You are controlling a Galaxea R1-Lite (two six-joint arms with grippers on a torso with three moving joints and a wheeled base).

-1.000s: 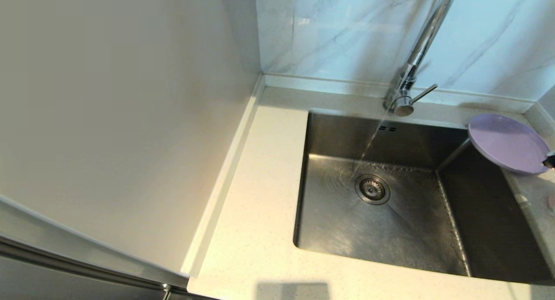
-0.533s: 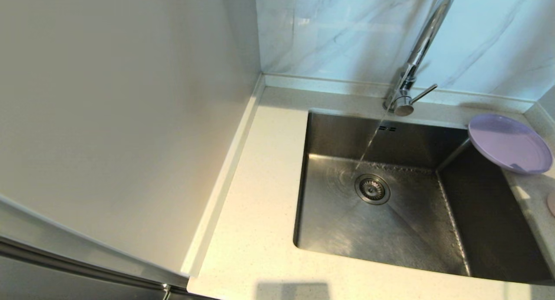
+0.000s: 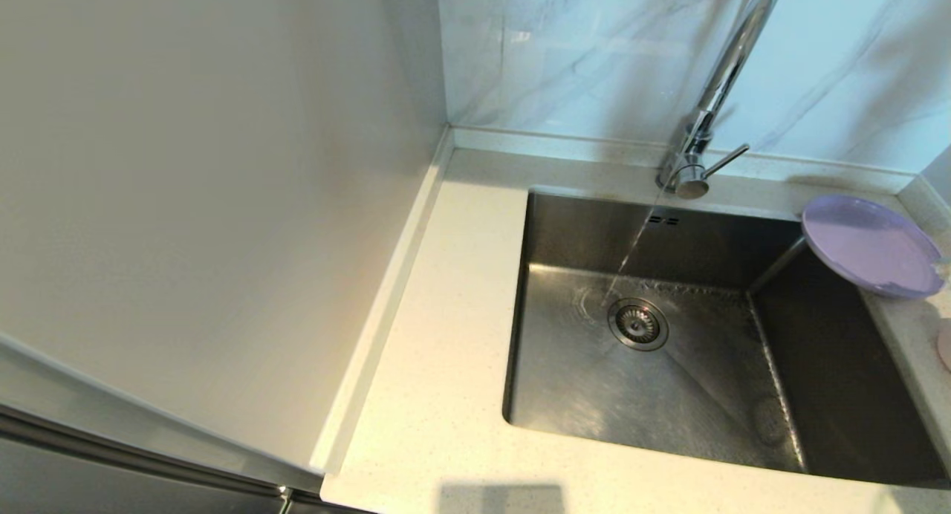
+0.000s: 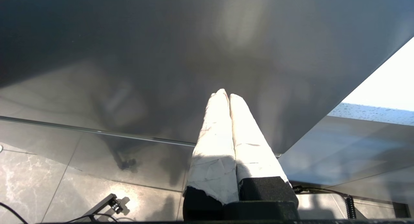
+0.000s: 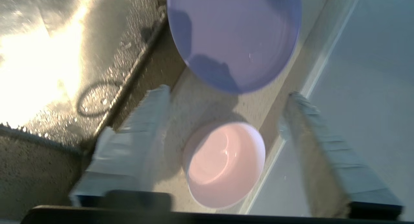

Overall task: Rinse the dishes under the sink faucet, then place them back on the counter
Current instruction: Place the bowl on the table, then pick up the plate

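The right pincer [image 5: 226, 120] is spread wide and holds nothing. Its two fingers [image 5: 136, 127] hang above the strip of worktop [image 5: 200, 104] to the right of the sink, and the pink bowl [image 5: 224, 164] sits between them, lower down, touching neither. The purple plate [image 5: 236, 36] lies just beyond the fingertips, apart from the bowl. From the head view this arm is out of sight past the right edge.

The left pincer [image 4: 226, 96] is pressed together, its white-wrapped fingers [image 4: 215, 136] tip to tip with nothing between them. It points at a dark cabinet front [image 4: 161, 55] below worktop level, with the tiled floor [image 4: 48, 178] beneath; it is parked well away from the sink.

In the head view the plate [image 3: 869, 245] rests on the worktop [image 3: 438, 365] at the sink's far right corner, its near-left rim jutting out over the steel sink [image 3: 713, 395]. Only a sliver of the bowl [image 3: 946, 349] shows at the right edge, nearer than the plate. The tap [image 3: 717, 98] stands behind the sink, lever out to the right, and a thin stream of water [image 3: 631, 254] falls beside the drain [image 3: 637, 324]. Marble tiles [image 3: 594, 53] back the worktop; a plain white panel [image 3: 208, 202] closes the left side.
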